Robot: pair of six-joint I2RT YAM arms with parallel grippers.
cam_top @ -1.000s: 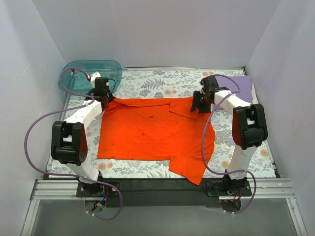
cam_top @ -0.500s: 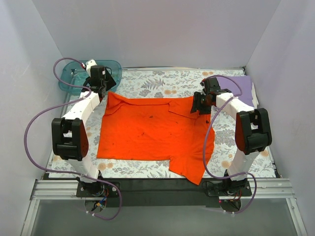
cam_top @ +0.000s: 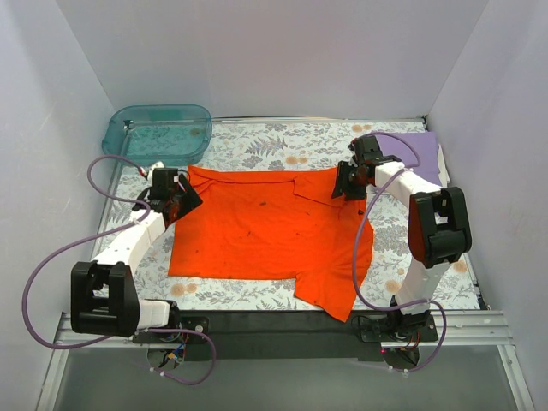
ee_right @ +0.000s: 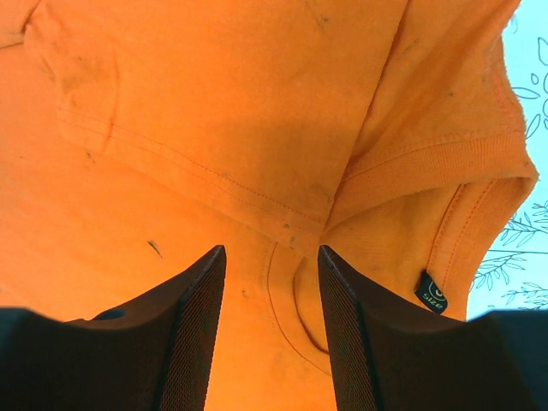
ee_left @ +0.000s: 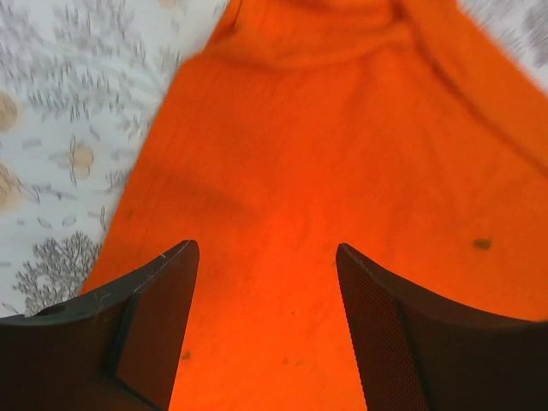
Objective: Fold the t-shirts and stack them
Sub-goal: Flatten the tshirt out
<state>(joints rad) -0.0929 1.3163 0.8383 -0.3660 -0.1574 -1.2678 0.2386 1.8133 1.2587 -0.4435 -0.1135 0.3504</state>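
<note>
The orange-red t-shirt (cam_top: 265, 231) lies spread on the floral table, with one sleeve hanging toward the near edge and a folded flap at its far right. My left gripper (cam_top: 183, 199) hovers open over the shirt's far left corner. In the left wrist view its fingers (ee_left: 265, 253) stand apart above bare orange cloth (ee_left: 342, 128). My right gripper (cam_top: 347, 185) is at the far right flap. Its fingers (ee_right: 271, 253) are open and straddle a collar seam of the orange cloth (ee_right: 214, 103). The lavender block (cam_top: 425, 151) lies at the back right.
A translucent teal tub (cam_top: 158, 133) stands at the back left corner. White walls close in the table (cam_top: 257, 141) on three sides. A small black size tag (ee_right: 431, 291) shows at the shirt's collar.
My left gripper opened and let go of the shirt's far left corner. It swung out over the tub, then came back toward the near side. The right arm barely moved.
</note>
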